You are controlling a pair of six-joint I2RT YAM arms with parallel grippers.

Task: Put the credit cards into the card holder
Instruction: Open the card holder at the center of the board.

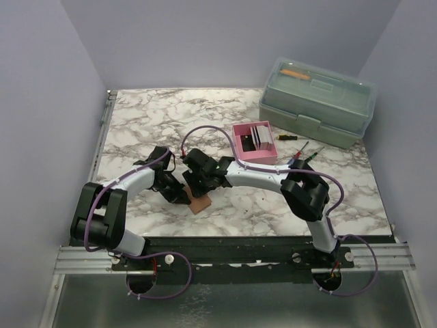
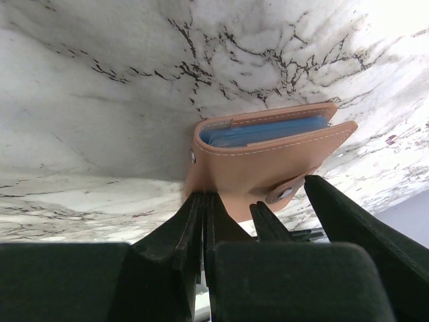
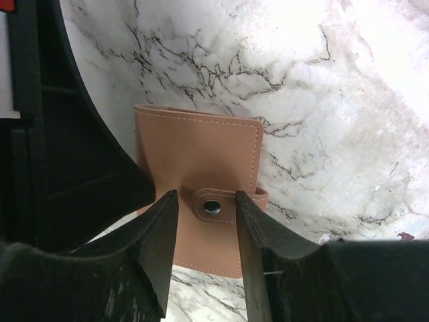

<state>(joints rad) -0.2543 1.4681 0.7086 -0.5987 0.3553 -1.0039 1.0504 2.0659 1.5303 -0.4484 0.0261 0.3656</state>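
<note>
Lying folded on white marble table (image 1: 328, 198), near front edge between both arms: small reddish-tan leather folding card holder (image 2: 268, 168), with edges of clear bluish plastic sleeves showing in its mouth.
- Left gripper (image 2: 203, 201): fingers pressed together, pinching holder's near edge.
- Right gripper (image 3: 206, 196): spread, jaws astride snap strap (image 3: 212, 206), gripping nothing.
- Holder judged light, soft, floppy; likely slides on polished marble, so needs an anchoring pinch.
- Best hold: stitched edge or strap, clear of mouth.
- Pale cards (image 1: 258, 139) stand upright in pink rectangular tray (image 1: 256, 158): thin, stiff, slick; take by edges.
</note>
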